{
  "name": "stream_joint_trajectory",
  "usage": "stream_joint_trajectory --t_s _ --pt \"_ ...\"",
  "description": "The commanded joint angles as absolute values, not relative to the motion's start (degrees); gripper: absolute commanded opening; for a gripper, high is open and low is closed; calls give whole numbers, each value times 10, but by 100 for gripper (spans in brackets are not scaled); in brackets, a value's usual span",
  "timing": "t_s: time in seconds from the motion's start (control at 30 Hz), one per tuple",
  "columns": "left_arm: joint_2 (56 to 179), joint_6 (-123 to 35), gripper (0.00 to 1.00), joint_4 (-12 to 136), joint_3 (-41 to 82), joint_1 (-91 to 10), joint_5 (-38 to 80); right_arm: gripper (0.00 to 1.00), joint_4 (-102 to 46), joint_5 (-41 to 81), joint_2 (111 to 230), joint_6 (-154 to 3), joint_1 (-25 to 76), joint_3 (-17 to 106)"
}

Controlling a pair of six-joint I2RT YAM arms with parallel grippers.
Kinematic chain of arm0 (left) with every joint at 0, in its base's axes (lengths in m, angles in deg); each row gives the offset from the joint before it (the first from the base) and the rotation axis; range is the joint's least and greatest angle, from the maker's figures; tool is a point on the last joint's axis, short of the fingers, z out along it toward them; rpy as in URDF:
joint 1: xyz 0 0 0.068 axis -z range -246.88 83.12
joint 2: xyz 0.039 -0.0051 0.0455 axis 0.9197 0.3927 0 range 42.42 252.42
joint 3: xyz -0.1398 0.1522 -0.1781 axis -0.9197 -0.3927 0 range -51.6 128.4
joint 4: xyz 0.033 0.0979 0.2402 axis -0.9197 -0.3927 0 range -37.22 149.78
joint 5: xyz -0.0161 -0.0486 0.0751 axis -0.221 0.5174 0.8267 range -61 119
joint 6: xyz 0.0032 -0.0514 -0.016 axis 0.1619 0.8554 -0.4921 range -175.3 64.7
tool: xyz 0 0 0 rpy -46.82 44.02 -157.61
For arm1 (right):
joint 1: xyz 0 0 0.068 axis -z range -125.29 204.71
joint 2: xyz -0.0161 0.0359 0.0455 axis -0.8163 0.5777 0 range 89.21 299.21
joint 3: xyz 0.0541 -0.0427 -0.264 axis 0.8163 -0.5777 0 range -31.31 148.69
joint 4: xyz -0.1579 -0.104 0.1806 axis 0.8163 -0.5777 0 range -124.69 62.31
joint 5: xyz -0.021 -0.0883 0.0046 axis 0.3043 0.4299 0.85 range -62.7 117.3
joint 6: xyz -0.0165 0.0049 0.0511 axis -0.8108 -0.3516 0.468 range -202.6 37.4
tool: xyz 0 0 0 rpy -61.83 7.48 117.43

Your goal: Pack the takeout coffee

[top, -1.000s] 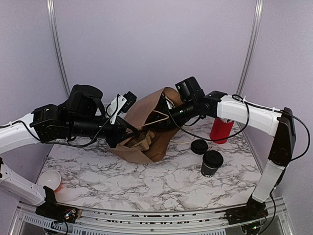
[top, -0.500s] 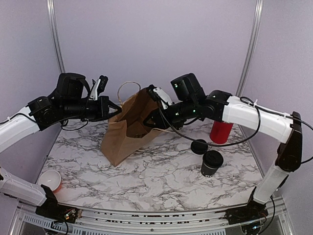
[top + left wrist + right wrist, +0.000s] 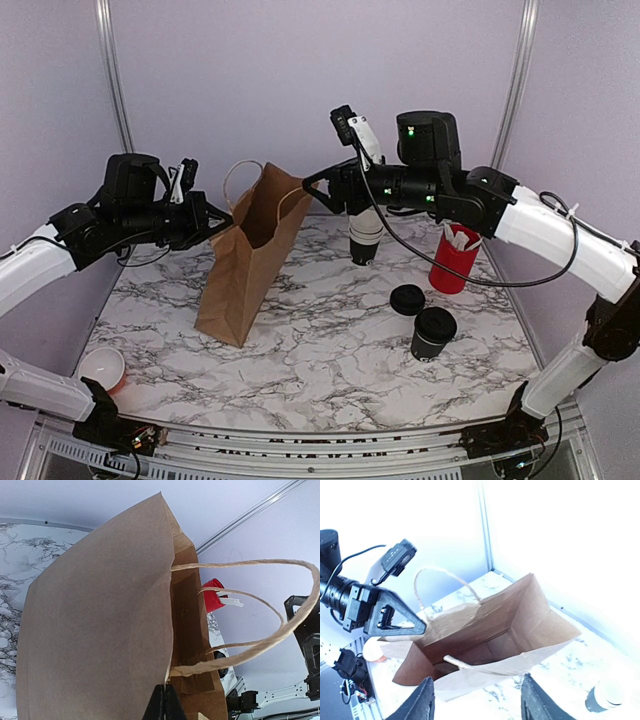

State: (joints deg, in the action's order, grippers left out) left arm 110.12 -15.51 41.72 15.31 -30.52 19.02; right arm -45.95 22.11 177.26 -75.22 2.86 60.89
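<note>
My left end effector (image 3: pixel 222 220) pinches the bag's (image 3: pixel 240 270) rim. My right end effector (image 3: pixel 476 682) hangs spread near its mouth. The coffee (image 3: pixel 433 333) stands near right, beside a loose lid (image 3: pixel 407 299).

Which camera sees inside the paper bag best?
The right wrist camera: it looks down into the open paper bag. The top camera sees only its upper inside wall; the left wrist camera sees mostly its outside.
</note>
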Motion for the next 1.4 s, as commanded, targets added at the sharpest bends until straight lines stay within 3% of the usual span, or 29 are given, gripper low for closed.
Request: stream_joint_trajectory --t_s 0.0,0.2,0.33,0.63,0.7,0.77,0.93,1.3,1.37 --pt "1073 -142 0 431 143 -311 219 60 -442 266 1749 -757 28 632" --pt "1026 -107 0 431 116 -344 256 67 -465 303 1748 -749 28 625" --pt "1005 -80 0 450 75 -388 215 78 -420 276 1715 -735 30 580" --pt "990 -64 1 493 33 -419 171 79 -481 287 1744 -723 35 603" --pt "989 -77 9 472 46 -419 186 79 -493 285 1752 -720 37 602" --pt "988 -93 30 449 61 -419 203 79 -506 285 1757 -718 36 602" --pt "976 -133 58 419 76 -419 220 80 -529 298 1761 -716 36 592" --pt "943 -209 98 331 118 -419 300 81 -550 309 1762 -708 36 571" --pt "933 -218 99 325 118 -418 311 81 -552 312 1760 -707 36 569"
